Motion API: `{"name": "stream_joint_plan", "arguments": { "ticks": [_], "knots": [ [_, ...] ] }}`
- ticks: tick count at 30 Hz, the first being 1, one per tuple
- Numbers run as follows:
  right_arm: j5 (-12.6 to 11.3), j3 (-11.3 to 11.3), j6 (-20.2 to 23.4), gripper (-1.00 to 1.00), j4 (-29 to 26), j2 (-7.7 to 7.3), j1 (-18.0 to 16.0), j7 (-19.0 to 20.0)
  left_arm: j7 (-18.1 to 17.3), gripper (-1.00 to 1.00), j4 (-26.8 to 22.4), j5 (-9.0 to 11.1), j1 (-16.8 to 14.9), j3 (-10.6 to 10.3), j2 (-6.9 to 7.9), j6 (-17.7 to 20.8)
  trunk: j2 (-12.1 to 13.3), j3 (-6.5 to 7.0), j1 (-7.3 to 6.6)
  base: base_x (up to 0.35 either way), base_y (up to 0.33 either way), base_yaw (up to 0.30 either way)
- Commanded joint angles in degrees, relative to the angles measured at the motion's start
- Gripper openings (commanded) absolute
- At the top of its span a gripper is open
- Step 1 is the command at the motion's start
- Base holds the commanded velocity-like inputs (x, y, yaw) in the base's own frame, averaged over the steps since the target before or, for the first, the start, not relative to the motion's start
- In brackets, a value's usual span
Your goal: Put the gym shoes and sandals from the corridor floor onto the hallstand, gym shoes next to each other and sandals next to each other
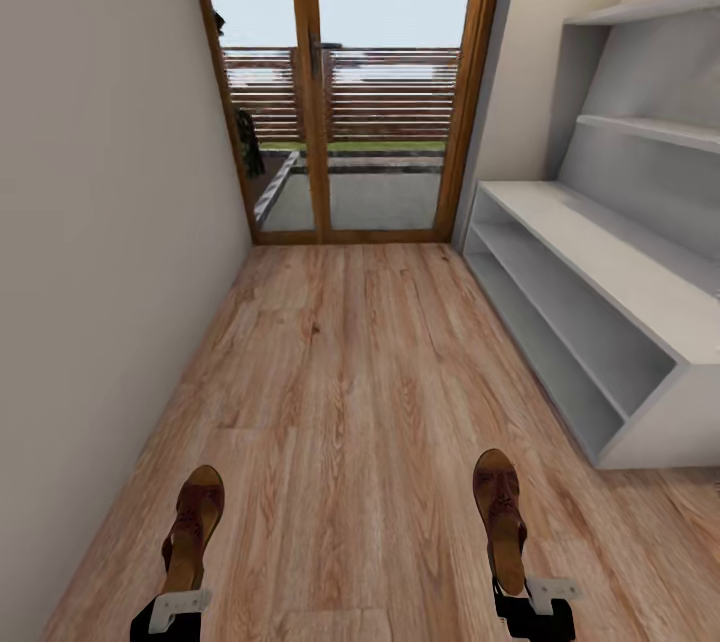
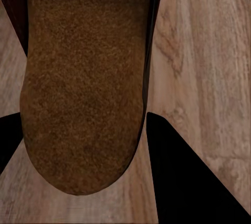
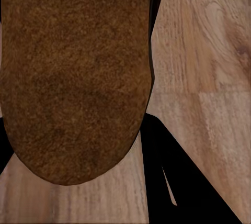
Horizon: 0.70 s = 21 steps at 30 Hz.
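Corridor floor (image 1: 340, 392): wood plank, running to a glazed door (image 1: 350, 82) at the far end. Hallstand (image 1: 600, 322) stands along the right wall, two open shelves, both bare. No gym shoes visible.

Left sandal (image 1: 193, 527) is carried off the floor by the left gripper (image 1: 172, 612), jaws closed on its heel end; right sandal (image 1: 499, 517) likewise in the right gripper (image 1: 535, 607). Both long axes point straight ahead, toes away from the jaws. Wrist views show each suede sole (image 2: 83, 88) (image 3: 73, 77) between dark fingers.

Judgement: hallstand lies forward-right, right arm nearer; sandals probably need turning toward the shelf.
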Motion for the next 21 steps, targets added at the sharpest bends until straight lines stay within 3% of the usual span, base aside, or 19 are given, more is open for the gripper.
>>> {"name": "stream_joint_plan", "arguments": {
  "ticks": [1, 8, 15, 21],
  "knots": [
    [0.3, -0.4, -0.2, -1.0, 0.1, 0.02, -0.1, 0.0, -0.3, -1.0, 0.0, -0.6, 0.0, 0.5, -0.03, -0.2, 0.0, -0.04, 0.02, 0.3, 0.213, -0.258],
    [0.3, -0.4, -0.2, -1.0, 0.0, 0.02, -0.1, -0.1, -0.3, -1.0, 0.0, -0.6, 0.0, 0.5, -0.03, -0.2, 0.0, -0.04, 0.02, 0.296, 0.219, -0.243],
    [0.3, -0.4, -0.2, -1.0, 0.0, -0.05, -0.1, 0.0, -0.3, -1.0, 0.0, -0.6, 0.0, 0.5, -0.03, -0.2, 0.0, -0.04, 0.02, 0.3, 0.187, -0.021],
    [0.4, -0.4, -0.2, -1.0, 0.1, -0.07, -0.1, 0.0, -0.3, -1.0, 0.0, -0.6, 0.0, 0.5, -0.03, -0.2, 0.0, -0.04, 0.02, 0.33, 0.041, -0.001]
  ]
}}
